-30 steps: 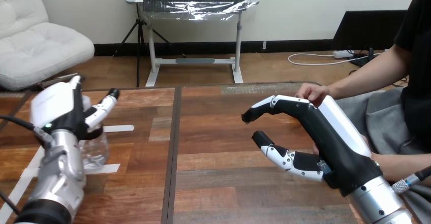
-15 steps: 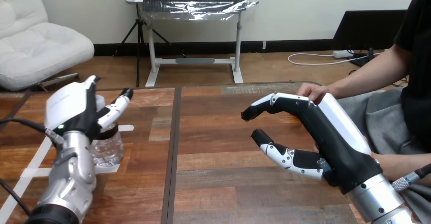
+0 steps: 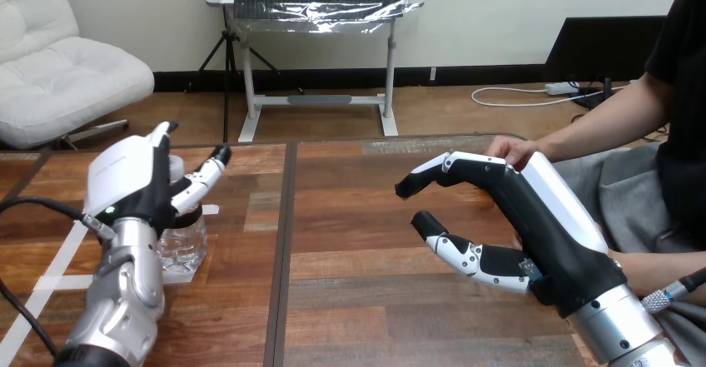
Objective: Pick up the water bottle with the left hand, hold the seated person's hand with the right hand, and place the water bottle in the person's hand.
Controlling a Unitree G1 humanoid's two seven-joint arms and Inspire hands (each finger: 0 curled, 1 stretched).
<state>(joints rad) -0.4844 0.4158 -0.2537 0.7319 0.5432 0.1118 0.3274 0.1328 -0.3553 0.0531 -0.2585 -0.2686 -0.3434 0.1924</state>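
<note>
The water bottle (image 3: 181, 246) was beside the open left hand (image 3: 133, 185), not gripped. The person's hand (image 3: 509, 149) was not yet held by the open right hand (image 3: 539, 217). Nothing was handed over.

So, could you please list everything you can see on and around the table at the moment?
water bottle: one, clear, on the table's left part, beside the open left hand
tape strips: several, white, on the table's left part, near the bottle
table: one, brown wood with a dark seam down the middle
person's hand: one, at the table's far right edge, just behind the right hand; contact cannot be told
person's forearm: one, at the view's lower right, beside the right arm
left hand: one, black and white, open beside the bottle
right hand: one, black and white, open above the table's right part, thumb below the fingers
</note>
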